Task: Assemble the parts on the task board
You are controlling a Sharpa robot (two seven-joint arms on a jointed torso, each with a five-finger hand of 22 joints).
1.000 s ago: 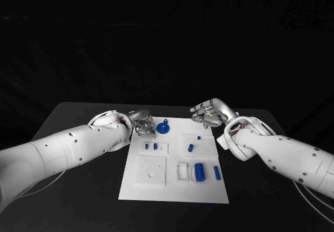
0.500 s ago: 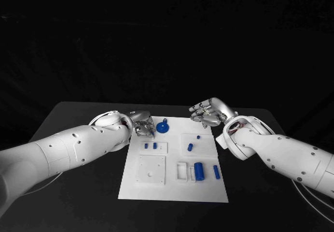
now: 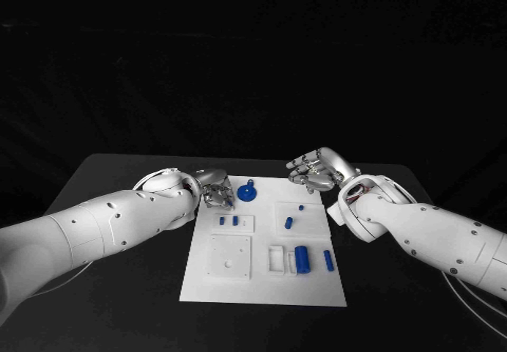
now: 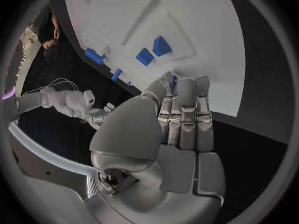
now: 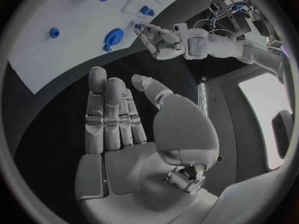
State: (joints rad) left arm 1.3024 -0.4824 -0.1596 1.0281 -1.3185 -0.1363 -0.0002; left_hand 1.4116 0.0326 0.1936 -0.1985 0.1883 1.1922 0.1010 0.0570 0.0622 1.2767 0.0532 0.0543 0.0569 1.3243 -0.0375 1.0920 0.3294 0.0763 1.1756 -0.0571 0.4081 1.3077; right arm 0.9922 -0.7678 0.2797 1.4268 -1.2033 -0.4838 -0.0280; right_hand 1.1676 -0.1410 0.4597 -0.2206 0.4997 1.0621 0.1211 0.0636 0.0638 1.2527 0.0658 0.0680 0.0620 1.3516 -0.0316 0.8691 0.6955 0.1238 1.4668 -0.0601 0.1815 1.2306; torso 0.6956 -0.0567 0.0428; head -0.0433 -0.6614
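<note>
The white task board lies in the middle of the table. My left hand hovers at its far left corner, just left of a round blue part with a tab. In the left wrist view the fingers lie close together, with a sliver of a small blue part pinched at the tips against the thumb. The right wrist view shows this small blue part at the left hand too. My right hand hangs past the board's far right corner, its fingers straight and empty.
On the board lie two small blue pieces in a left recess, two small pieces on the right, and a blue cylinder beside a blue bar nearer me. Bare black table surrounds the board.
The right hand has stayed by the board's corner. The left hand has stayed near the round blue part.
</note>
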